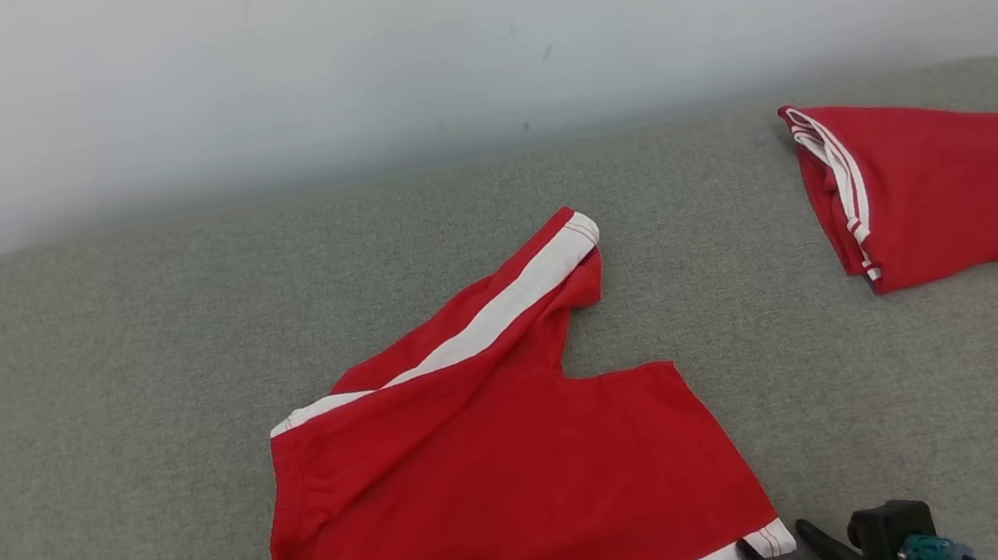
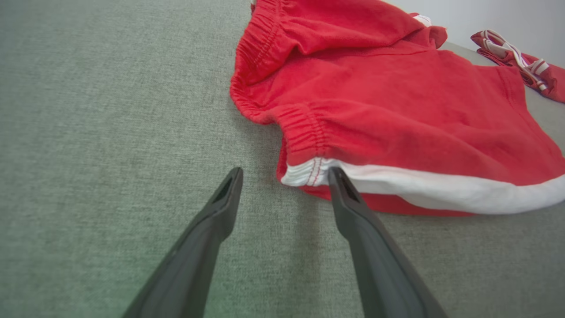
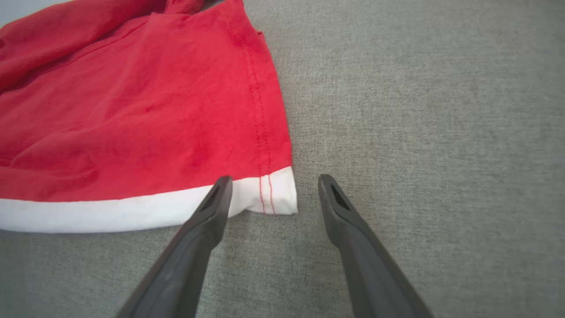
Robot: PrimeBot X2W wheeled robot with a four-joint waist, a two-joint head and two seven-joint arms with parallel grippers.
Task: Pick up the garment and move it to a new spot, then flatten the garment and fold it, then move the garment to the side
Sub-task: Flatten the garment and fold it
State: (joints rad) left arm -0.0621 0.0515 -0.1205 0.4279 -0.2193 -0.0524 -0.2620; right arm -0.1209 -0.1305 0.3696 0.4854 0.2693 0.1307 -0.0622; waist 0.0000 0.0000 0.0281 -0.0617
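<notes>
The left gripper [image 2: 286, 173], fingers spread open, is poised at the near left corner of the red shorts [image 1: 489, 464]. The right gripper [image 3: 274, 185], likewise open, is poised at the near right corner. The shorts are laid mid-way on the grey cushion [image 1: 80, 441], one leg twisted far. Both corners are best pinched deep, so that every layer is caught.

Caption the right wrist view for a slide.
Open right gripper brackets the white-banded hem corner of the red garment lying on the grey cushion.
</notes>
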